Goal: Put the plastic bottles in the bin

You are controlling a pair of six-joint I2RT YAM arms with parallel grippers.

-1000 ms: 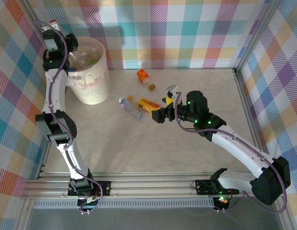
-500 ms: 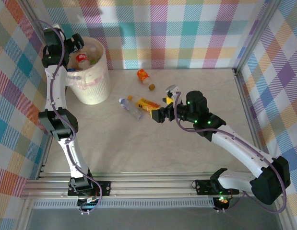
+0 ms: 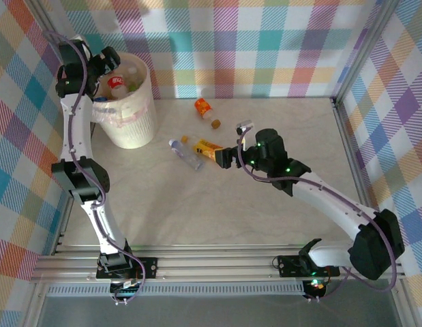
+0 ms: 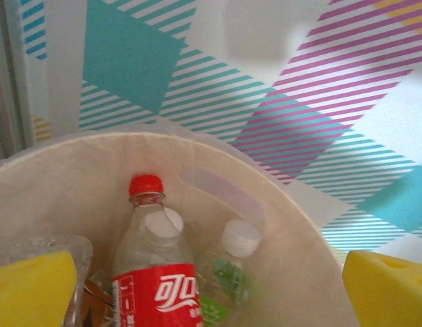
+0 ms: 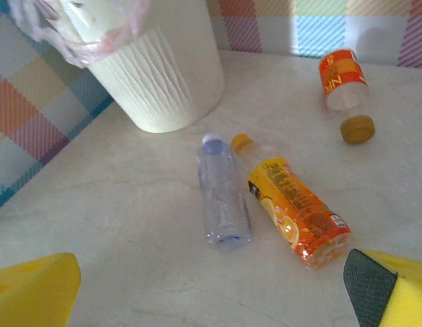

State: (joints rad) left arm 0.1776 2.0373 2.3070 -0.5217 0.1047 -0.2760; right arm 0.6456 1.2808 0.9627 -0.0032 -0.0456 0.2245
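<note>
3 bottles lie on the table (image 3: 265, 218). Clear bottle (image 5: 223, 197) and yellow-orange bottle (image 5: 296, 211) are side by side, nearly touching. Orange bottle (image 5: 343, 80) is farther back, apart from them. Bin (image 3: 132, 129) at back left holds several, with the red-label bottle (image 4: 156, 272) on top, cap up. Left gripper (image 4: 211, 283) hangs over the bin mouth, spread wide and empty, which looks like a drop pose. Right gripper (image 5: 211, 293) is held well above the table, near the pair, wide open and holding nothing, probably lined up to pick the yellow-orange one.

We note a lab test cell: plaid cloth walls (image 3: 265, 48) enclose the table (image 3: 197, 211), aluminium rail (image 3: 211, 262) along its near edge.
</note>
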